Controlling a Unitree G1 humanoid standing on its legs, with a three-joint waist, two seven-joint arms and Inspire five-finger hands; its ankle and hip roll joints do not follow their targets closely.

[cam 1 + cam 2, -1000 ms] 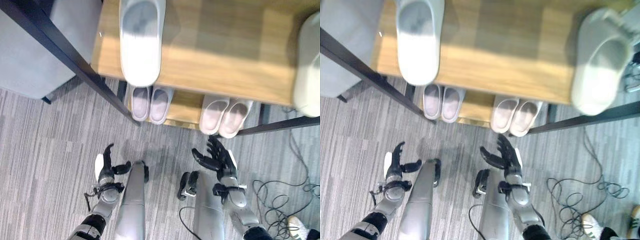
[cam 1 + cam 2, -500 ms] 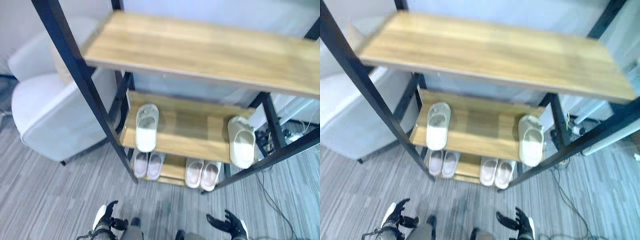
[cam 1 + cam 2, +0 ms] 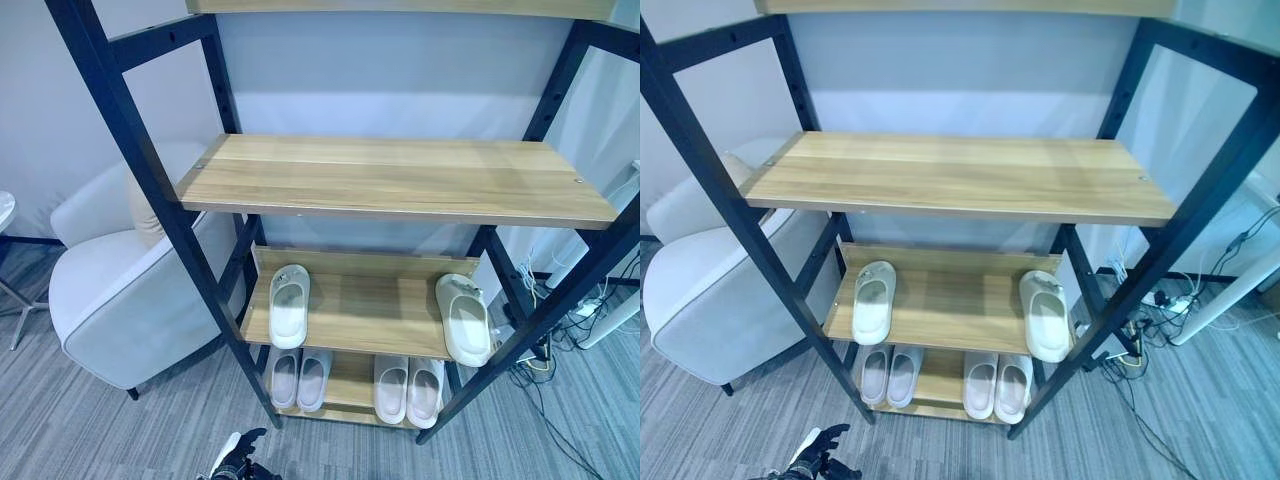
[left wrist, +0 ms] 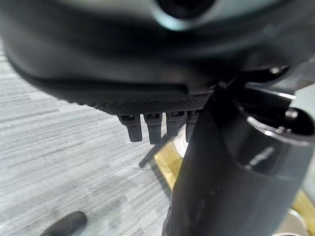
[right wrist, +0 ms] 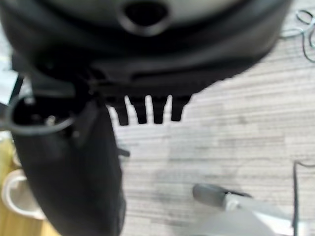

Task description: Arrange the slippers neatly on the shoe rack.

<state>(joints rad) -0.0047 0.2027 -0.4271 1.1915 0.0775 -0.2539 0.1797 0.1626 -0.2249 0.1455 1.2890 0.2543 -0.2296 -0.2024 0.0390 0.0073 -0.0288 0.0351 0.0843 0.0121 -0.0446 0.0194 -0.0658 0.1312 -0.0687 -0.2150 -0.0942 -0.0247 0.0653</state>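
View lifted off the floor, shoe rack (image 3: 400, 185) holding slippers (image 3: 289, 305), both robot hands (image 4: 152, 125) spread, empty

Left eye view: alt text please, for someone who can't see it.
A black-framed shoe rack with wooden shelves holds two pairs of pale slippers side by side on the bottom shelf and two single slippers, one at the left and one at the right, on the shelf above. A white armchair stands left of the rack, and the left hand shows at the bottom edge, fingers open.
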